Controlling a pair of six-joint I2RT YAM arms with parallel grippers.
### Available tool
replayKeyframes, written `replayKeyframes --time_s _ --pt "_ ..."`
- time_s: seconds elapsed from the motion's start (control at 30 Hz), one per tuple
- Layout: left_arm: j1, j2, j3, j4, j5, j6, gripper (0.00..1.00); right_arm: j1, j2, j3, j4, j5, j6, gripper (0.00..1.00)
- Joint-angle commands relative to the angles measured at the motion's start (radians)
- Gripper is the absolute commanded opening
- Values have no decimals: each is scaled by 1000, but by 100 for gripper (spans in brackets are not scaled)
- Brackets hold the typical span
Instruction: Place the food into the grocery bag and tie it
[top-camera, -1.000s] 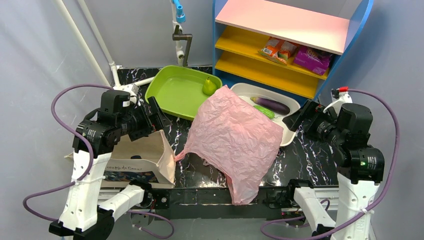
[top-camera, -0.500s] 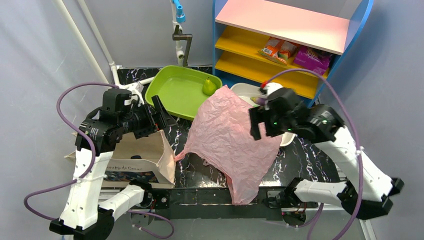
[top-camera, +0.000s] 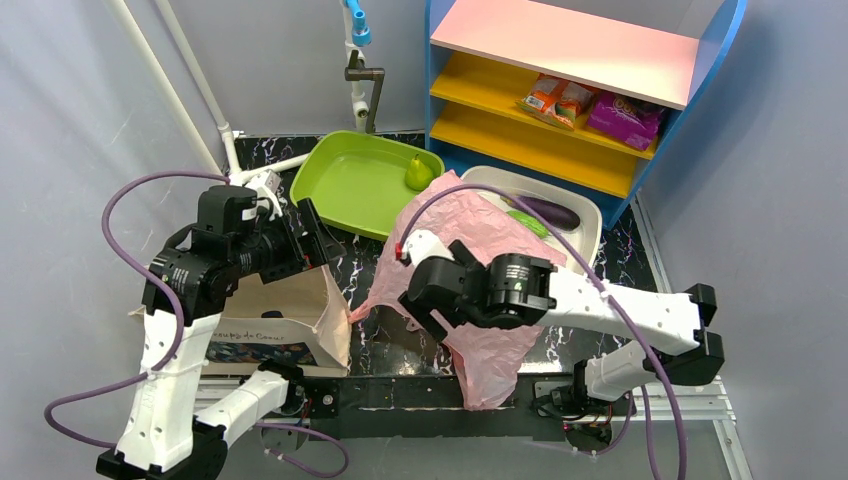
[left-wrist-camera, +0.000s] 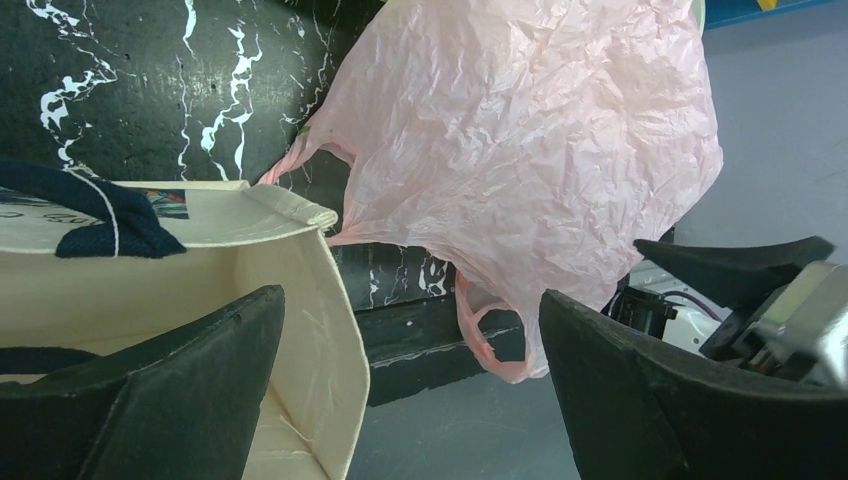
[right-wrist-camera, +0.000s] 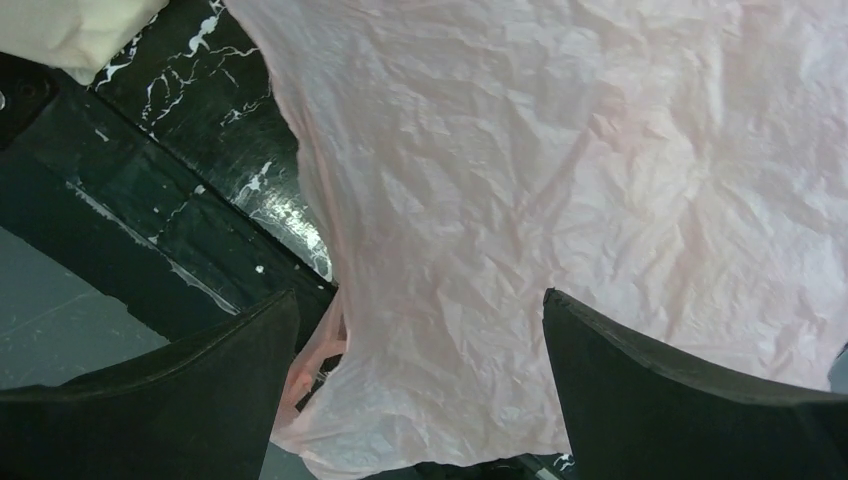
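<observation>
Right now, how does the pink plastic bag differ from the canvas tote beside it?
The pink plastic bag is thin, crinkled and translucent; the canvas tote is stiff, opaque beige with printed lettering. The pink plastic bag lies flattened, one end hanging over the near edge of the black marbled table; the canvas tote stands open. Both rest on that table.

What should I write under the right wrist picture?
Open right gripper hovering above the crinkly pink plastic grocery bag on the black marbled table.

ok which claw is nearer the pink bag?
Right. The right claw hangs open directly over the pink bag; the left claw is off to its left, by the canvas tote.
</observation>
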Motion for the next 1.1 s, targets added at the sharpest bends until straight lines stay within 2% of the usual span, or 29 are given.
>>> replayKeyframes --time_s 0.0,0.23,0.37,0.8,0.93,1.07 --pt "-2 -18 11 -31 -21 21 99 46 34 -16 92 59 11 98" --pt "-2 -20 14 -15 -6 26 100 102 96 -110 177 102 44 97" --pt "-2 -32 4 0 8 30 100 135 165 -108 157 167 51 98" --pt "-3 -50 -5 4 30 38 100 137 303 -124 55 312 94 96" --pt "-4 -53 -1 0 30 40 100 128 330 -123 -2 370 135 89" --pt "-3 -57 -8 -2 37 40 100 123 327 -125 -9 382 136 69"
